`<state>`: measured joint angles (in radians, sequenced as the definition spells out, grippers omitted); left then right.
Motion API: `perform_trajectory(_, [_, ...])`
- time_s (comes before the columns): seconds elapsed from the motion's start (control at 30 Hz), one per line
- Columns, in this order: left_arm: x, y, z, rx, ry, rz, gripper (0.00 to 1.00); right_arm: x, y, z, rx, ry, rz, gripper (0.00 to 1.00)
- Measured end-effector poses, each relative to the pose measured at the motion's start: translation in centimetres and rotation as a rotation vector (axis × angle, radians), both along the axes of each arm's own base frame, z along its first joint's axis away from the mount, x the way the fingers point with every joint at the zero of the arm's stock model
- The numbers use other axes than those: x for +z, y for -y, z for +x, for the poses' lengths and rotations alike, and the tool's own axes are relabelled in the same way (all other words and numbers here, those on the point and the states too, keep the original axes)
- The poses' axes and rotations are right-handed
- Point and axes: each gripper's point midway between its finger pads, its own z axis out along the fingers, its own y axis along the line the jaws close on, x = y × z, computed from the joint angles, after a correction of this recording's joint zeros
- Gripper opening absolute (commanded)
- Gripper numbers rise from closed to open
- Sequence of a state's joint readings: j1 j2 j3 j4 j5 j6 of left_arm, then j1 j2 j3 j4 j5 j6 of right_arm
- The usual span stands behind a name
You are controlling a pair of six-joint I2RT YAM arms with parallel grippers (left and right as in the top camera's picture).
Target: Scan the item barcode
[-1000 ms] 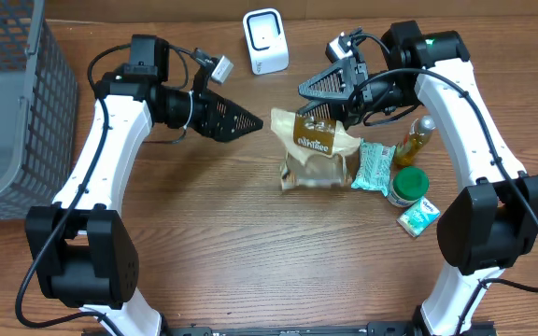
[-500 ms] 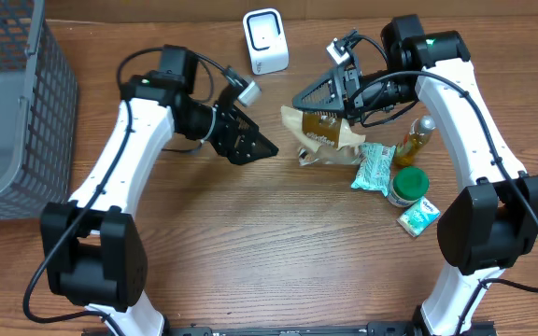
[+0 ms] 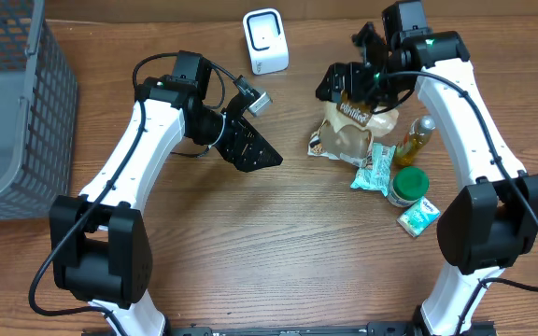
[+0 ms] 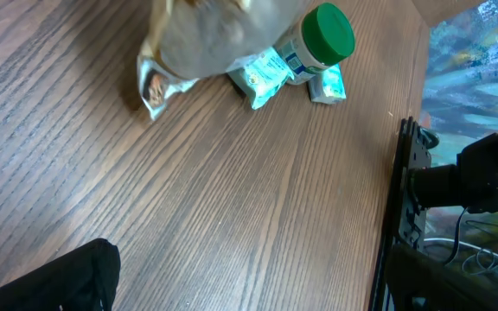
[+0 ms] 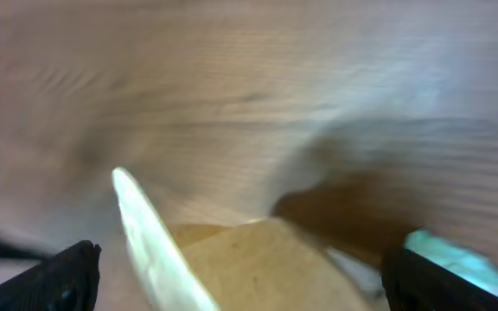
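Note:
The item, a brown and cream snack bag (image 3: 351, 133), stands tilted with its top drawn up under my right gripper (image 3: 348, 86). That gripper's jaws stand wide on either side of the bag's top and do not hold it. In the blurred right wrist view the bag (image 5: 275, 268) fills the gap between the fingers of my right gripper (image 5: 240, 276). From the left wrist I see the bag (image 4: 206, 43) with one lower corner on the wood. My left gripper (image 3: 261, 157) hangs open over bare table, left of the bag. A white scanner (image 3: 265, 41) stands at the back. No barcode shows.
Right of the bag lie a teal packet (image 3: 375, 166), a green-capped jar (image 3: 409, 185), a small teal box (image 3: 418, 217) and an amber bottle (image 3: 417, 140). A grey mesh basket (image 3: 7, 103) fills the far left. The table's right edge (image 4: 398, 173) shows in the left wrist view.
The bag has gone from standing upright to tilted and has shifted right and back with the right gripper, which turned downward. The left arm moved slightly right and toward me.

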<state>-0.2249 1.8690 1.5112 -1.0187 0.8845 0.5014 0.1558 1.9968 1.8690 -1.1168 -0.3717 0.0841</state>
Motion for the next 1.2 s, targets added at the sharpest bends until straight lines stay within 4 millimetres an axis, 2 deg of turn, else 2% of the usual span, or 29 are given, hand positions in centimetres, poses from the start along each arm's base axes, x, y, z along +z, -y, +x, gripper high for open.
perform_trajectory(0.17, [-0.1, 0.0, 0.0, 0.001, -0.002, 0.004, 1.00, 0.1, 1.0, -0.1, -0.063, -0.025, -0.043, 1.00])
perform_trajectory(0.33, [-0.1, 0.0, 0.0, 0.001, -0.002, 0.004, 0.99, 4.1, 0.9, -0.9, -0.076, -0.015, -0.038, 1.00])
perform_trajectory(0.43, [-0.1, -0.1, 0.0, 0.002, -0.004, 0.005, 1.00, 7.4, 0.6, -2.8, -0.065, 0.024, -0.054, 1.00])
perform_trajectory(0.53, [-0.1, -0.1, 0.0, 0.002, -0.003, 0.007, 1.00, 10.2, -0.4, -5.6, -0.036, 0.062, -0.092, 1.00])
perform_trajectory(0.6, [-0.1, -0.1, 0.0, 0.002, -0.004, 0.007, 1.00, 11.6, -1.3, -7.4, -0.017, 0.091, -0.139, 1.00])
perform_trajectory(0.67, [-0.1, -0.1, 0.0, 0.002, -0.003, 0.007, 1.00, 12.2, -1.5, -8.3, -0.028, 0.126, -0.221, 1.00])
perform_trajectory(0.8, [-0.1, -0.1, 0.0, 0.002, -0.003, 0.007, 1.00, 12.2, -0.8, -7.8, -0.103, 0.184, -0.369, 1.00])
perform_trajectory(1.0, [-0.1, 0.0, 0.1, 0.002, 0.001, 0.003, 1.00, 12.7, 0.5, -7.0, -0.176, 0.218, -0.428, 1.00])
perform_trajectory(1.1, [0.2, 0.2, 0.2, -0.002, 0.008, -0.020, 0.99, 13.9, 0.0, -7.0, -0.168, 0.246, -0.389, 1.00])
perform_trajectory(1.2, [1.0, 0.8, 0.1, -0.013, 0.008, -0.075, 0.99, 16.1, -1.0, -6.7, -0.156, 0.312, -0.308, 1.00])
